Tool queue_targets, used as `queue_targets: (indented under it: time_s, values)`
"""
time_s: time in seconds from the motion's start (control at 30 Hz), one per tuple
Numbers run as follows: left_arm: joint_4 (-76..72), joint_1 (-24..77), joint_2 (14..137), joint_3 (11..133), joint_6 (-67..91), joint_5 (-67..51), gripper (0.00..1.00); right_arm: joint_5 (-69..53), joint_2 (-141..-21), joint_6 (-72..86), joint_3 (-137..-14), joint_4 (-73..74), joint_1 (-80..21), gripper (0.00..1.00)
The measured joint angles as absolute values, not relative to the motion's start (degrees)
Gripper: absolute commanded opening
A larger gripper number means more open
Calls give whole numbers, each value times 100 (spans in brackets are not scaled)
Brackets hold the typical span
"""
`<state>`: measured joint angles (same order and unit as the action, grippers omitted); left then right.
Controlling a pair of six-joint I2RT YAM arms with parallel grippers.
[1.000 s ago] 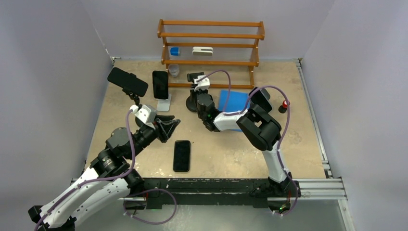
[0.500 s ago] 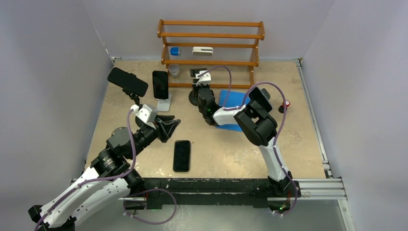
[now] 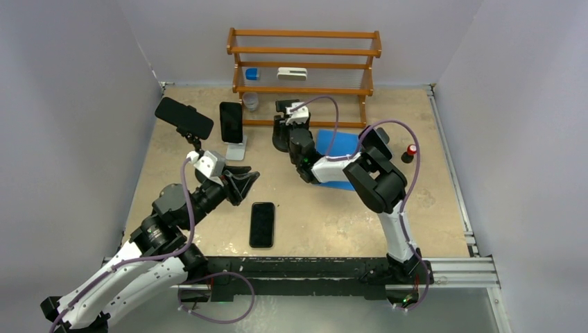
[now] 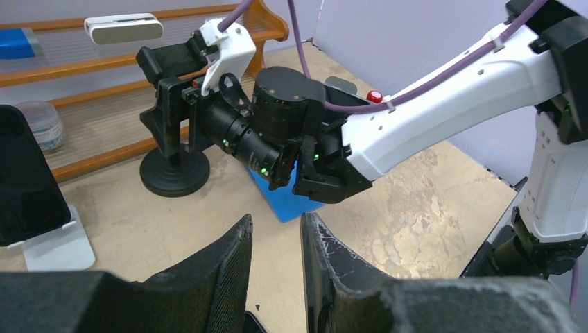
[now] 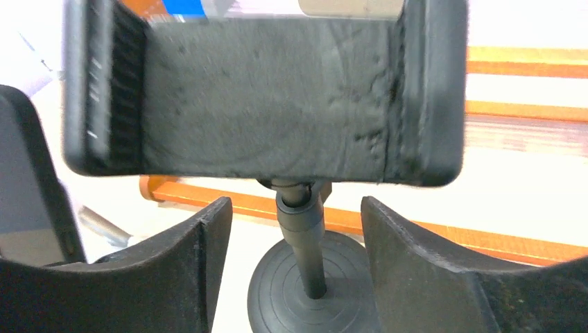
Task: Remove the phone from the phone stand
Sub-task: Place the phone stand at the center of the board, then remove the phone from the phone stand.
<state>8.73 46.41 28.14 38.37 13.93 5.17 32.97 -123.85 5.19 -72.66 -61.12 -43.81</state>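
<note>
Farther back on the mottled tan counter (image 3: pixel 430 173), the right fingers (image 5: pixel 173 270) stand wide apart on either side of the black stand (image 4: pixel 175 173), flanking its thin round stem without touching it and holding nothing. The stand has a heavy disc base with concentric rings and a rectangular clamp on top. The clamp is lined with rough, matte black foam and sits empty between its two upright side jaws.

A slim, glossy black flat phone (image 3: pixel 262 224) lies face up on the counter near the front edge, just beside the left fingers (image 4: pixel 208 277). These are dark, curved and grainy, parted by only a narrow gap, with nothing between them.

To the left of the black stand, an upright phone (image 3: pixel 231 121) leans in a small white stand (image 3: pixel 237 149) with a smooth angled foot. Farther left, an angled phone (image 3: pixel 184 117) sits raised on a thin arm.

A flat blue pad (image 3: pixel 333 139) lies under the right arm, and a small red-capped item (image 3: pixel 410 150) stands near it. At the back stands a slatted orange-brown wooden rack (image 3: pixel 304 52).
</note>
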Motion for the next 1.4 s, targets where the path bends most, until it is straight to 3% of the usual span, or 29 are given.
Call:
queue_targets:
  time_s: [0.23,0.57,1.13,1.4]
  values:
    - [875,4641,2768,3837,1415,517,30,3085,-11655,792,-6834,-5970,-4405,98]
    - [875,4641,2663,3837,1444,515,31,3140,-9939,1118,-5398,-5516,-4737,99]
    - [875,4641,2655,3837,1433,464,31,3830,-5013,2204,-4147,-2418,-5135,96]
    - [794,4609,2891,3830,1378,268,32,3500,-4405,2539,-3649,-2237,-5135,99]
